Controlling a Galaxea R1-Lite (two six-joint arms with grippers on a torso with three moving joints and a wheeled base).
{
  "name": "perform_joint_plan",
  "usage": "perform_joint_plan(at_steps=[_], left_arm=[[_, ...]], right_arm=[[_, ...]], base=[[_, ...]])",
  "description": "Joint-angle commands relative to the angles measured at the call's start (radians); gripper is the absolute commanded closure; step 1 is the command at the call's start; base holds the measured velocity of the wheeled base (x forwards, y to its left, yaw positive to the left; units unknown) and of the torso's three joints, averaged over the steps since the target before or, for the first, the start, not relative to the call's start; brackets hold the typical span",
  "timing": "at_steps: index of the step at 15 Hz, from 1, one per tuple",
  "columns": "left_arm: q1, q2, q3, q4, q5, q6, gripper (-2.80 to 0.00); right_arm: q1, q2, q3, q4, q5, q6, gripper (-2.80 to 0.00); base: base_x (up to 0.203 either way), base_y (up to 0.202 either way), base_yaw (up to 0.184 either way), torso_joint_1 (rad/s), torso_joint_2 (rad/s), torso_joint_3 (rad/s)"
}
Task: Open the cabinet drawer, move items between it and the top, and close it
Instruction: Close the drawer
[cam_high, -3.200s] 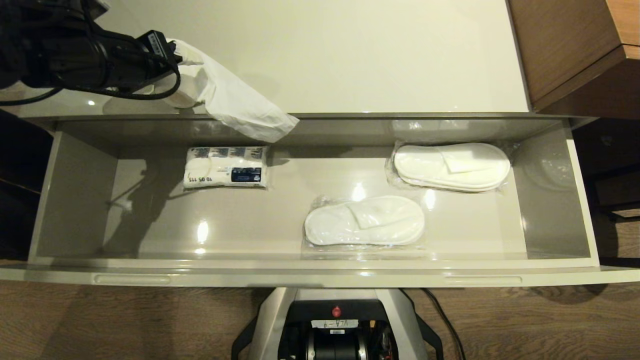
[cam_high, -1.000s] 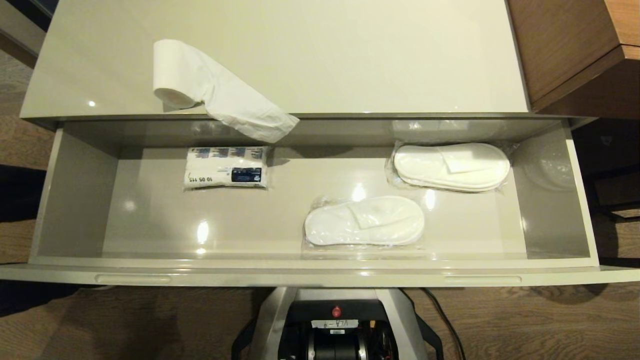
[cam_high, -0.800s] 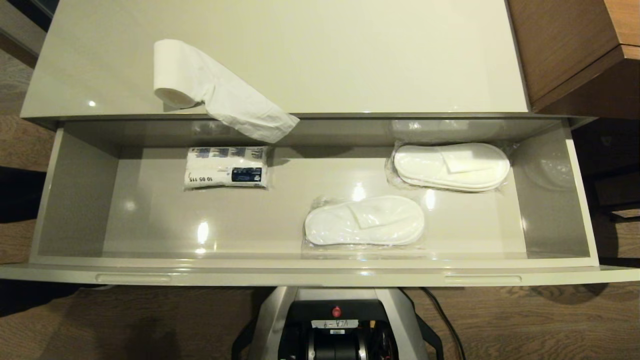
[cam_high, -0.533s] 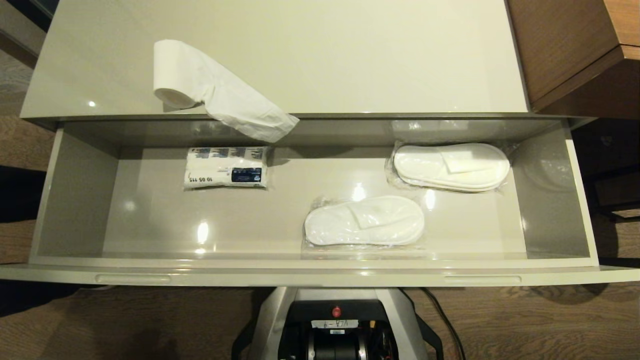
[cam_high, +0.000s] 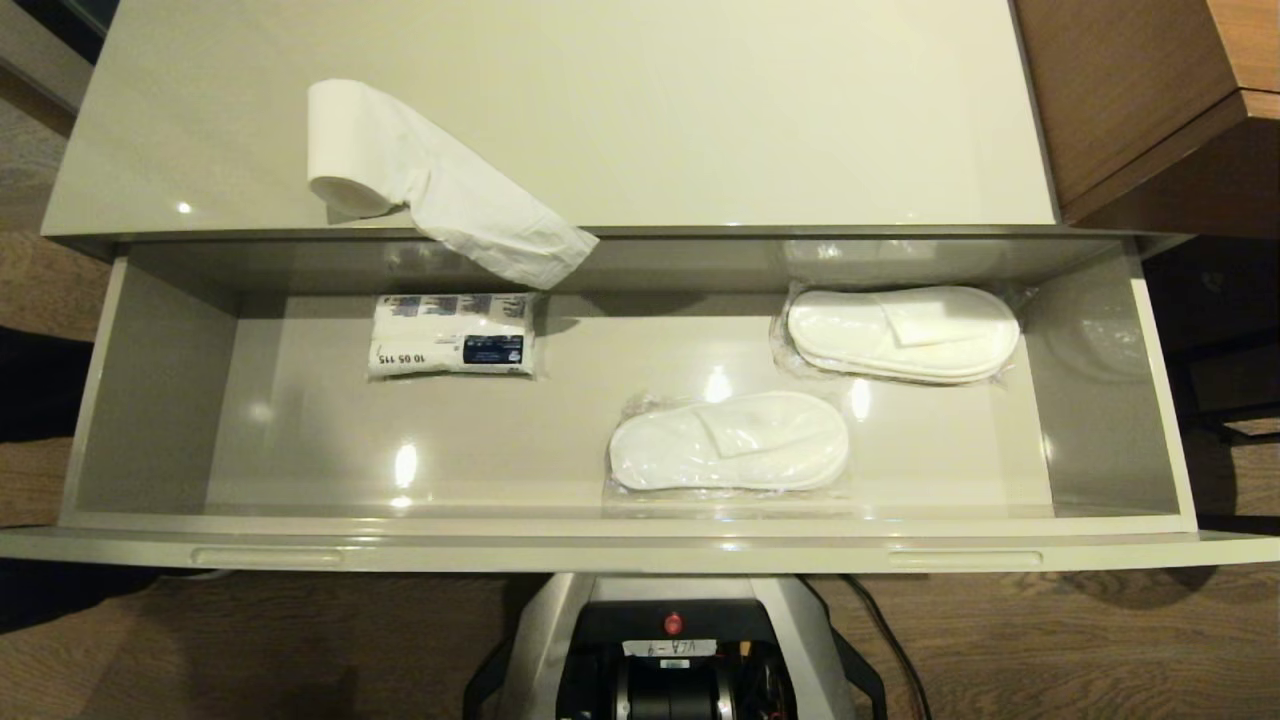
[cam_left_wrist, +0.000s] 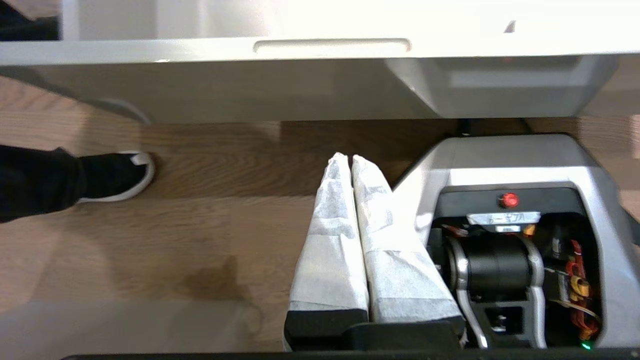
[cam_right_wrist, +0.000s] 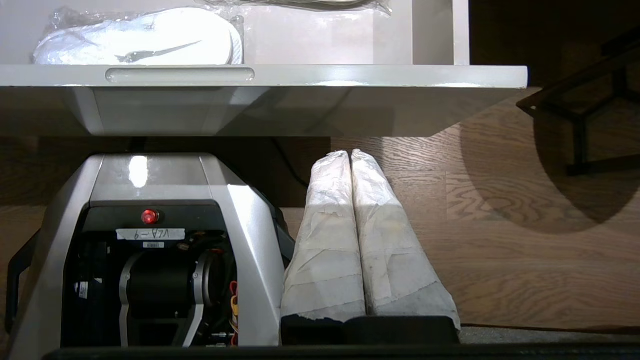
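1. Nearest of all, the robot's base (cam_high: 672, 650) stands on the wooden floor (cam_high: 1050, 650) just in front of the drawer's front edge.
2. The left gripper (cam_left_wrist: 351, 159) hangs low beside the base, in front of the cabinet drawer (cam_high: 160, 420), its paper-wrapped fingers (cam_left_wrist: 330, 240) pressed together on nothing.
3. The right gripper (cam_right_wrist: 350, 154) hangs on the other side of the base, also in front of the drawer, its wrapped fingers (cam_right_wrist: 390, 240) pressed together and empty.
4. In the left wrist view a person's dark shoe (cam_left_wrist: 112, 172) rests on the floor, in front of the drawer's left end.
5. The drawer stands pulled fully out, with two slim slots (cam_high: 265, 557) along its front edge.
6. Inside the drawer, one wrapped slipper pair (cam_high: 730, 440) lies flat right of centre, nearer the front wall.
7. A second slipper pair (cam_high: 903, 333) lies further back, towards the drawer's right end, apart from the first.
8. A small printed white packet (cam_high: 450, 336) lies at the back of the drawer, left of centre.
9. Beyond the drawer, the paper roll (cam_high: 350, 150) lies on the top (cam_high: 750, 110), near its front left edge; its loose tail (cam_high: 510, 240) hangs over that edge above the drawer, just above the packet.
10. Brown wooden furniture (cam_high: 1150, 100) stands right of the top.
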Motion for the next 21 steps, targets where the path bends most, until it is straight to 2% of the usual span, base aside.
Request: perform_joint_plan(at_steps=[1,5,8,21], left_arm=[[0.0,-0.026,0.005,0.0,0.005,0.0,0.0],[0.0,-0.025,0.018,-0.003,0.004,0.02,0.0],[0.0,-0.025,0.023,-0.015,0.004,-0.005,0.0],[0.0,-0.023,0.026,-0.019,0.005,0.006,0.0]], right_arm=[[0.0,0.001,0.0,0.0,0.0,0.0,0.0],[0.0,0.001,0.0,0.0,0.0,0.0,0.0],[0.0,0.001,0.0,0.0,0.0,0.0,0.0],[0.0,0.001,0.002,-0.002,0.002,-0.02,0.0]], base=[[0.0,0.0,0.0,0.0,0.0,0.0],[0.0,0.0,0.0,0.0,0.0,0.0],[0.0,0.0,0.0,0.0,0.0,0.0],[0.0,0.0,0.0,0.0,0.0,0.0]])
